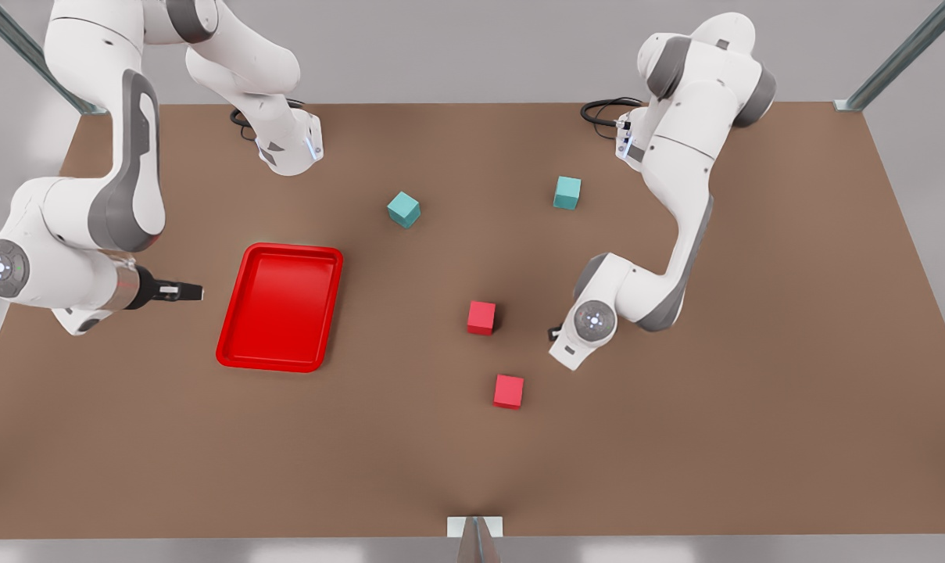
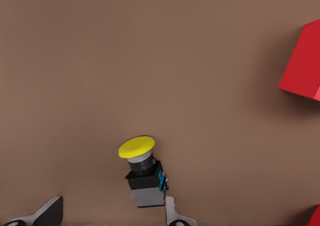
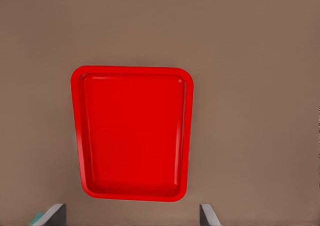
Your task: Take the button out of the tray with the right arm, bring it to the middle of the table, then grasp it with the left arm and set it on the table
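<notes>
The button (image 2: 142,171), yellow cap on a grey-black body, lies on the brown table (image 1: 714,438) on its side. My left gripper (image 2: 110,213) hovers over it, open, and the button sits close to one finger (image 2: 172,213) without being clamped. That arm's wrist (image 1: 589,322) is on the front view's right, beside a red cube. The red tray (image 1: 292,249) (image 3: 75,86) holds nothing. My right gripper (image 1: 183,292) (image 3: 130,216) is open, with nothing between its fingers, just off the tray's side toward the front view's left.
Two red cubes (image 1: 481,317) (image 1: 508,391) lie near the left arm's wrist; one shows large in the left wrist view (image 2: 302,66). Two teal cubes (image 1: 403,209) (image 1: 567,192) sit farther back. Metal frame posts stand at the table's back corners.
</notes>
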Controlling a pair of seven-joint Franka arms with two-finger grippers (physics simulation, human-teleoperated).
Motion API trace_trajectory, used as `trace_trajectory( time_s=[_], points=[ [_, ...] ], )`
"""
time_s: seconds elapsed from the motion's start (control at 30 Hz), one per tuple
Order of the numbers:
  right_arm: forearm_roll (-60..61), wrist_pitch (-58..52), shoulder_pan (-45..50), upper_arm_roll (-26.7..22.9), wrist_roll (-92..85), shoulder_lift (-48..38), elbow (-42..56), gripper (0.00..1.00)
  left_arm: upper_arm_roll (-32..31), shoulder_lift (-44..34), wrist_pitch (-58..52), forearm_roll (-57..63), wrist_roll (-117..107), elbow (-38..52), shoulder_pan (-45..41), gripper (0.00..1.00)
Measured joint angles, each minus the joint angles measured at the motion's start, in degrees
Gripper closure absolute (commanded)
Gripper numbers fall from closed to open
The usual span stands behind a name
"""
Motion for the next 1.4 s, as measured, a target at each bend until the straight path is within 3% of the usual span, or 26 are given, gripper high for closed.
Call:
trace_trajectory(
  time_s=[0.43, 0.6, 1.1, 1.4],
  points=[
    [-1.6, -1.0, 0.0, 0.0, -2.3, 3.0, 2.0, 0.00, 0.0, -0.7, 18.4, -3.3, -8.5, -10.3, -0.3, 0.00],
    [-1.6, -0.7, 0.0, 0.1, -2.8, 0.0, -0.5, 0.00, 0.0, -2.6, 21.1, -3.0, -10.9, -14.6, -0.2, 0.00],
    [-1.4, 0.6, -0.1, 0.3, -3.6, -2.0, -2.8, 0.00, 0.0, -1.5, 22.6, -2.9, -15.3, -15.0, -0.6, 0.00],
    [-1.4, 0.4, -0.1, 0.3, -3.8, -1.7, -2.7, 0.00, 0.0, -1.4, 22.5, -2.9, -17.0, -15.0, -0.5, 0.47]
  ],
)
